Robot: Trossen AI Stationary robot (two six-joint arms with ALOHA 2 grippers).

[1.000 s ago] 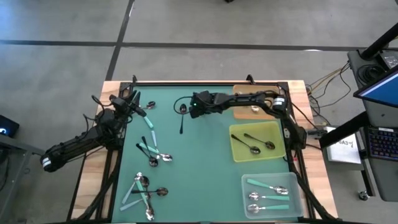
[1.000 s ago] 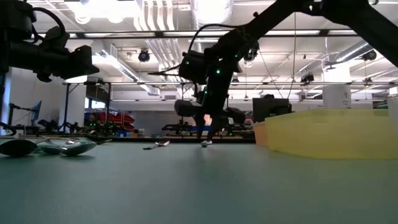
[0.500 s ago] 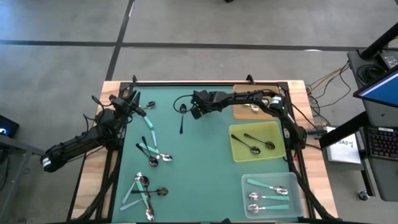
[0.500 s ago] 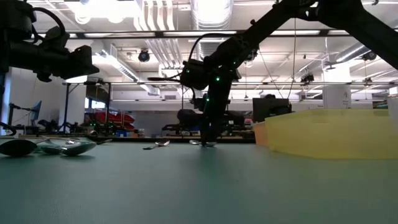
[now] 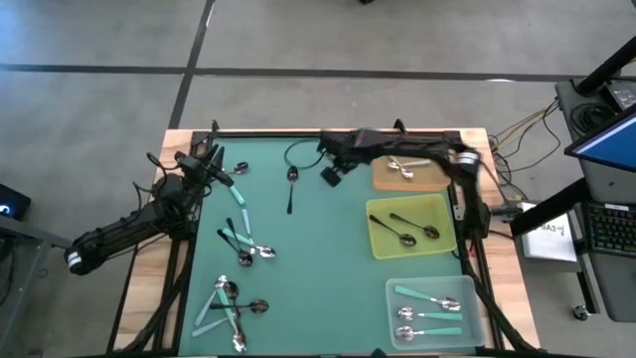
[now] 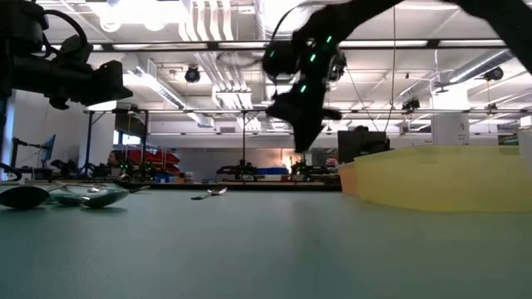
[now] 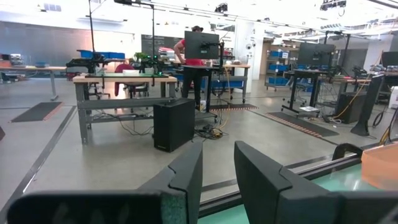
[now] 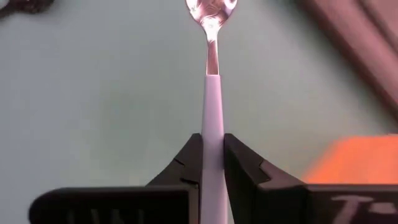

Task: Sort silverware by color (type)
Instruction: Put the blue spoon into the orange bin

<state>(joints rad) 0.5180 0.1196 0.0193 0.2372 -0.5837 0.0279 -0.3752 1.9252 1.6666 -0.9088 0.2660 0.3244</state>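
Spoon (image 8: 212,93) with the pale handle is pinched in the right gripper (image 8: 212,158), sticking straight out past the fingertips, lifted off the mat near its far edge. Clear tray (image 5: 435,309) holding the mint ones sits at the near right corner (a long haul). Left gripper (image 7: 217,180) hangs partly open, empty, by the far left corner.

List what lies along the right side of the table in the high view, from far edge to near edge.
Orange tray holding two silver spoons → yellow tray with two dark spoons → clear tray with teal-handled spoons.
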